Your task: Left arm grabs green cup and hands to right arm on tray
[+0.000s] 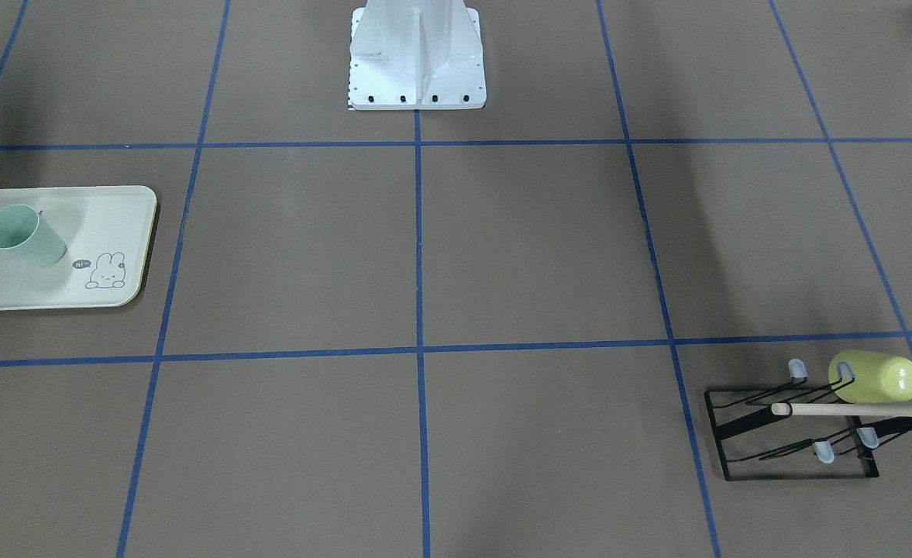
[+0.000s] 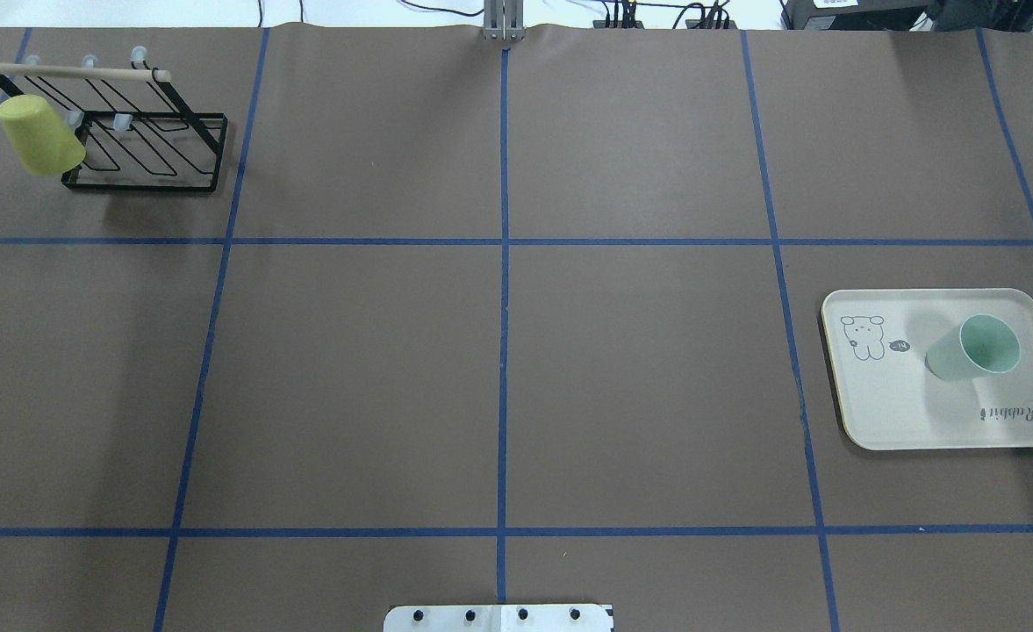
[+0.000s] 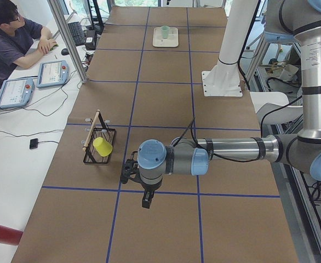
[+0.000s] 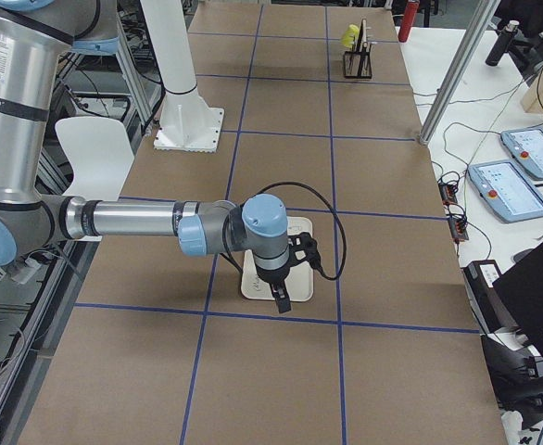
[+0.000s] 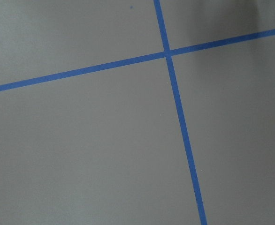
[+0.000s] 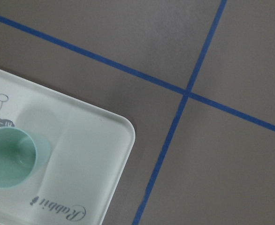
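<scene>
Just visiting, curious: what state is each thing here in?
green cup: upright, empty, on the tray.
tray: flat on the table.
yellow-green cup: hung tilted on the rack.
left gripper: above bare table; open or shut unclear.
right gripper: near the tray; open or shut unclear.

Even bright light, soft shadows

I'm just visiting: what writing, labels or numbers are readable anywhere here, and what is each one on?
"Rabbit": script on the tray.
"hi": speech bubble beside the tray's bunny drawing, barely legible.
The printed label on the left arm: too small to read.
The tablet screens: too small to read.
</scene>
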Motion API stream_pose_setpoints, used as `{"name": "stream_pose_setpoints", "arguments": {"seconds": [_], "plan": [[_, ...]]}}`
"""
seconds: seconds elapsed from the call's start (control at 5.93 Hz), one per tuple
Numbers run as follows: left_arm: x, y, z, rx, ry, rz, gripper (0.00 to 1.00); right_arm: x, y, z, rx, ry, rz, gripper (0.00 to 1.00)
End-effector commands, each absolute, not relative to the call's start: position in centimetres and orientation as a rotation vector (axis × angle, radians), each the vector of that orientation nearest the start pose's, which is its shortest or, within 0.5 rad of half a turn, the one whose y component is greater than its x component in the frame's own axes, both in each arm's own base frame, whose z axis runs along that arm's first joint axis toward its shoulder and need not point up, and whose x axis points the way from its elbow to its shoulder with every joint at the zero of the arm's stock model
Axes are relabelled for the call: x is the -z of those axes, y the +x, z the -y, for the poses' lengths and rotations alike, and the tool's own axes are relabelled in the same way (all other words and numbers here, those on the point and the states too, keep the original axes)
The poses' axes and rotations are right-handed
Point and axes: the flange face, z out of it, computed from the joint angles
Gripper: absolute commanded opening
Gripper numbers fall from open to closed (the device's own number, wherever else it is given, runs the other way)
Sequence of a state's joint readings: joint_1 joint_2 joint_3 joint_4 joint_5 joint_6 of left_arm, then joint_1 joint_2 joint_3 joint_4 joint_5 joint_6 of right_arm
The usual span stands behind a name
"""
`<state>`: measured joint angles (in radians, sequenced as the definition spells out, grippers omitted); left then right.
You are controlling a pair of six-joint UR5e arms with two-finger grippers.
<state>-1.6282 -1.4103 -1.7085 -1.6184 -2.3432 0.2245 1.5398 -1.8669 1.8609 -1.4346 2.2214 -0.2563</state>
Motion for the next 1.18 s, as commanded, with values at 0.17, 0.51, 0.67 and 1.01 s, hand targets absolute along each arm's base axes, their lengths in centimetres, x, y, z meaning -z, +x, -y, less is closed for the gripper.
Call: {"name": "stream_pose_setpoints", "arguments": {"seconds": [0.17, 0.51, 0.67, 1.01], "plan": [[-64.8, -7.7, 42.4, -0.176, 0.111, -0.762, 1.00, -67.6, 7.2, 36.1, 0.334, 0.131, 0.554, 1.00], [-65.1, -7.6, 41.9, -0.176, 0.108, -0.773, 1.00, -65.8, 6.4, 36.9, 0.336, 0.172, 0.649, 1.00], [-64.8, -7.6, 41.9, -0.177, 0.110, -0.770, 1.00, -63.8, 6.3, 37.8, 0.344, 0.202, 0.651, 1.00], [-64.5, -7.6, 42.0, -0.180, 0.121, -0.774, 1.00, -62.9, 5.6, 37.9, 0.318, 0.208, 0.754, 1.00]]}}
